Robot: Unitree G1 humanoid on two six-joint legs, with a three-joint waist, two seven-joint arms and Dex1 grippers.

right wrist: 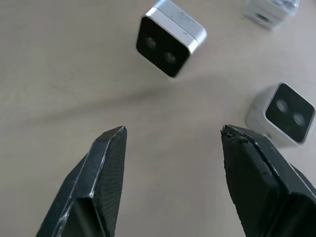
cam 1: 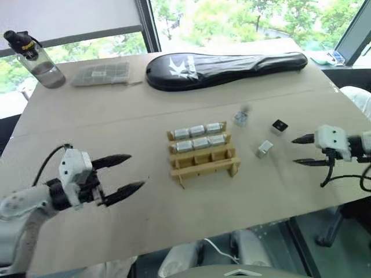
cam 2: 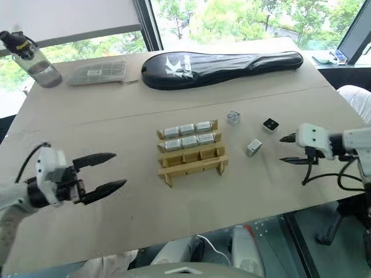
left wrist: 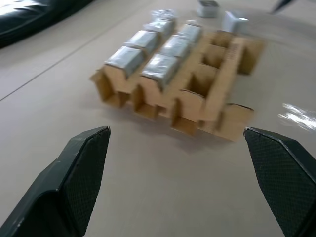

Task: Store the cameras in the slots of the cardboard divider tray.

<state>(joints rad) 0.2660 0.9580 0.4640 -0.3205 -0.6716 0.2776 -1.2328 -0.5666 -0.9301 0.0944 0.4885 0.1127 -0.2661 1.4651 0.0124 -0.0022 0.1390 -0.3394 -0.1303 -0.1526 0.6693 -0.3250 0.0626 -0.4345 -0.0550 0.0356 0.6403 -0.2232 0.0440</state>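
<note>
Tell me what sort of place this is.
Probably an office or lab test bench by a window: a table covered in brown board, trees behind the glass, a water bottle and a racket bag left on it.

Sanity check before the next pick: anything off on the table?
Nothing damaged or spilled. Tray stands upright, six cameras seated in its two far rows, near row empty. Three loose cameras lie to its right at mixed angles: one far, one black face up, one nearest the tray. Both grippers are open, holding nothing.

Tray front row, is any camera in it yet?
No, the tray's three front slots stand empty; cameras fill the two back rows.
</note>
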